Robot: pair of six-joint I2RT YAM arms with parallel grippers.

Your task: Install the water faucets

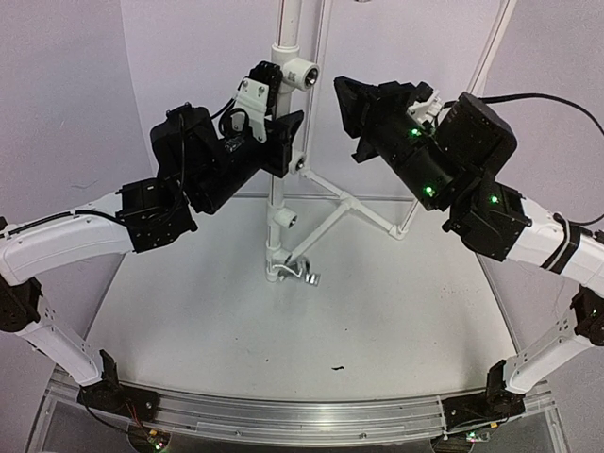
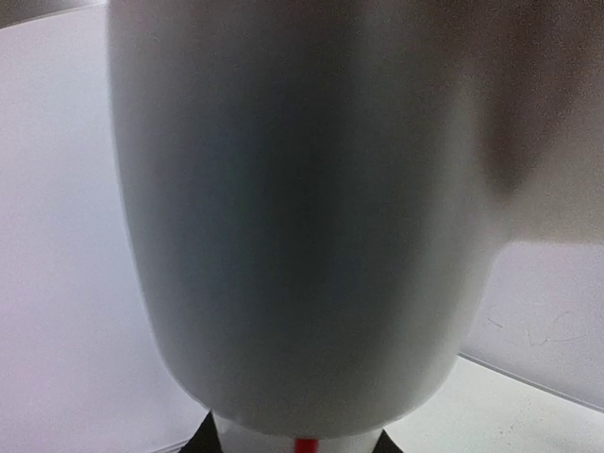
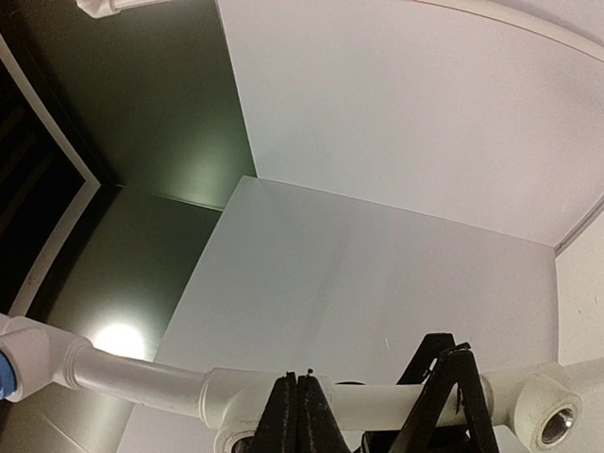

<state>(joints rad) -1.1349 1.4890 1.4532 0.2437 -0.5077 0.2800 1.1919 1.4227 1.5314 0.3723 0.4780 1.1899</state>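
Blurred white vertical pipe (image 2: 302, 208) fills the left wrist view, almost against the lens. Left gripper (image 2: 297, 442) shows only at the bottom edge, one black fingertip (image 2: 203, 439) flush against each side of the pipe and a small red mark (image 2: 304, 445) between them, so the jaws are closed on the pipe.

Top view: left arm (image 1: 66, 241) comes up from the lower left, and its gripper grips the pipe about mid-height. The pipe stands upright in the middle of the table (image 1: 217, 330). Upper tee fitting (image 1: 300, 74) sits above the left gripper, round opening facing right. Lower tee fitting (image 1: 286, 219) is below it, opening facing the camera.

Water faucet (image 1: 305, 275), shiny chrome, is at the foot of the pipe, just right of the base. Cannot tell if it touches the base. Both grippers are well above it. Slanted brace pipes (image 1: 363, 209) run up and right from the base.

Right gripper (image 3: 297, 413): in its wrist view the two black fingers are pressed together with a thin seam between them, closed on nothing. In the top view it hangs just right of the pipe at about the left gripper's height, apart from the pipe and pointing left at it.

Behind its fingers a white pipe section (image 3: 142, 377) crosses the bottom of the right wrist view. A blue end piece (image 3: 5, 368) is at far left, a black forked piece (image 3: 444, 387) overlaps the section right of centre, and a threaded socket (image 3: 555, 423) is at far right.
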